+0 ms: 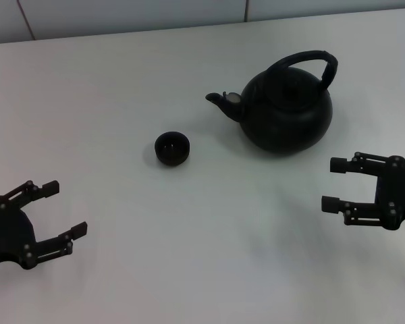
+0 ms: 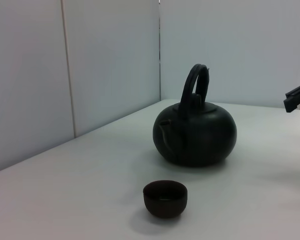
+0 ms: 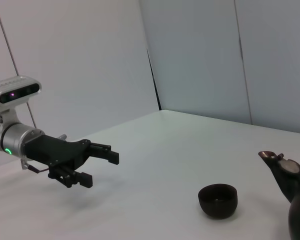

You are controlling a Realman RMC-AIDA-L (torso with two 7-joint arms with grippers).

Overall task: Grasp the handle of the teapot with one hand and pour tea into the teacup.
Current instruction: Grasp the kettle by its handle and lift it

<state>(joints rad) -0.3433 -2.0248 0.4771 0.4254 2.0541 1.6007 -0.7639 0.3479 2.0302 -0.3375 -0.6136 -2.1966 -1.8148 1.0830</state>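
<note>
From the head view, there's plenty of bare white table (image 1: 108,101) all around, with the wall edge running along the far side well behind everything. The left gripper (image 1: 62,210) hangs over the near left part with its fingers spread wide, holding nothing, and the right gripper (image 1: 332,183) sits over the near right, also spread open and empty. The teapot (image 1: 287,111) is just ahead of the right gripper and slightly inward from it: big round matte black body, short spout aimed toward the left arm's side, and the handle (image 1: 310,61) arching up over the lid. The teacup (image 1: 172,148), a tiny low black bowl, stands apart from the spout, ahead of the left gripper and off toward the middle. Nothing sits between either gripper and these two. In the left wrist view, the cup (image 2: 165,198) is closest with the teapot (image 2: 195,132) upright behind it, handle (image 2: 194,85) seen nearly edge-on, white panel walls behind, and a bit of the right gripper's finger (image 2: 296,97) poking in at the side. The right wrist view shows the left gripper (image 3: 97,167) hovering open above the table, the cup (image 3: 218,200) nearer, and the teapot's spout (image 3: 282,172) and part of its body at the edge.
</note>
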